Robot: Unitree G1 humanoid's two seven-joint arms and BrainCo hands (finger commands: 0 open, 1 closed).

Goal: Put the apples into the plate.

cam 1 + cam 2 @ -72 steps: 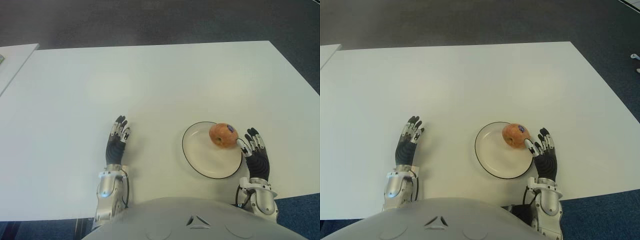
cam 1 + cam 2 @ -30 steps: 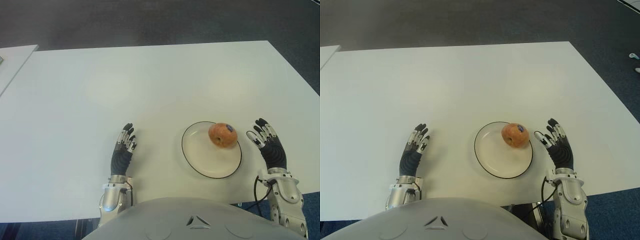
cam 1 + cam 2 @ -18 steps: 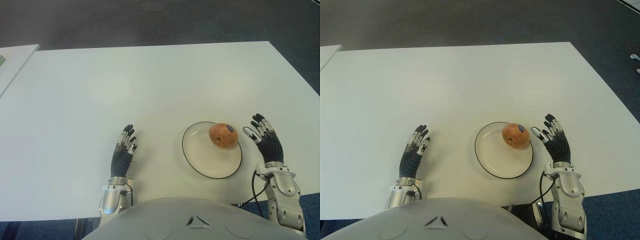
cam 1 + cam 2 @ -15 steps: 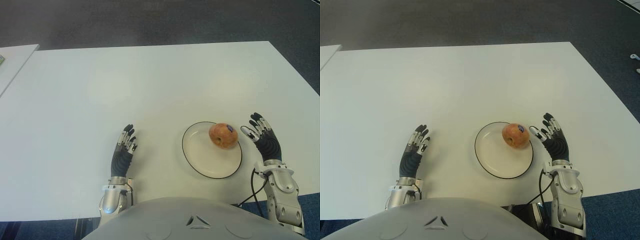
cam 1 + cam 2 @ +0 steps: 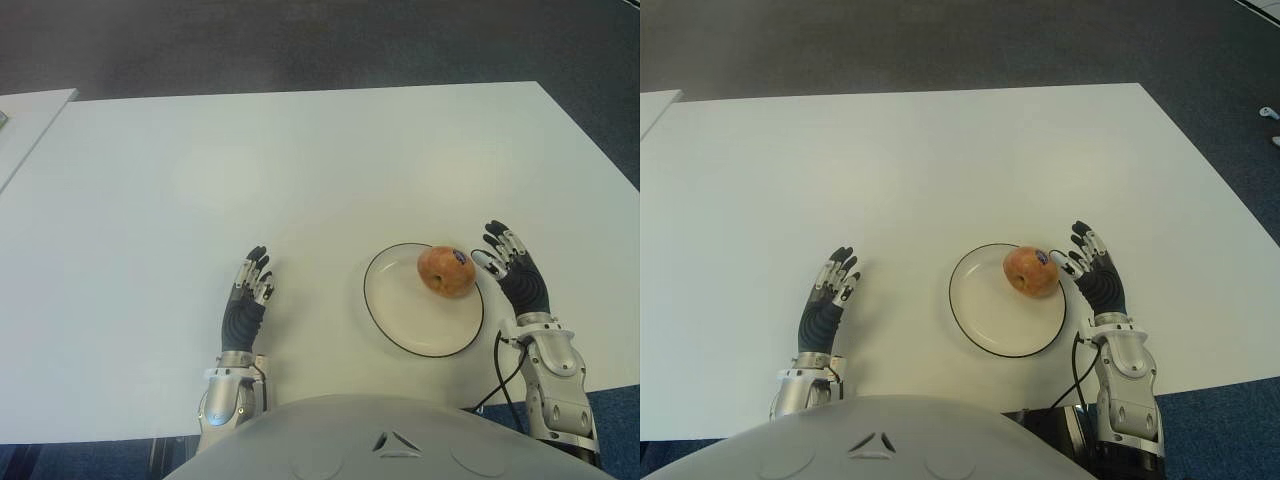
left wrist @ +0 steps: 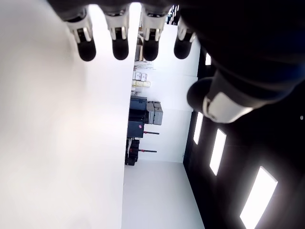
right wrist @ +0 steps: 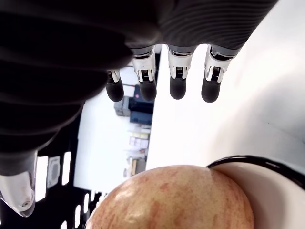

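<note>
A red-orange mottled apple [image 5: 446, 271] lies in a black-rimmed white plate [image 5: 400, 310] on a white table [image 5: 300, 160].

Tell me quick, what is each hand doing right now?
Left hand: open, holding nothing.
Right hand: open, holding nothing, beside the apple on the plate.

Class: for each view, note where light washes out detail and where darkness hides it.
Eye views: table, plate and apple evenly lit, no hard shadows. Left wrist view: table glares blank white, left hand nearly black. Right wrist view: right hand dark, apple well lit.
</note>
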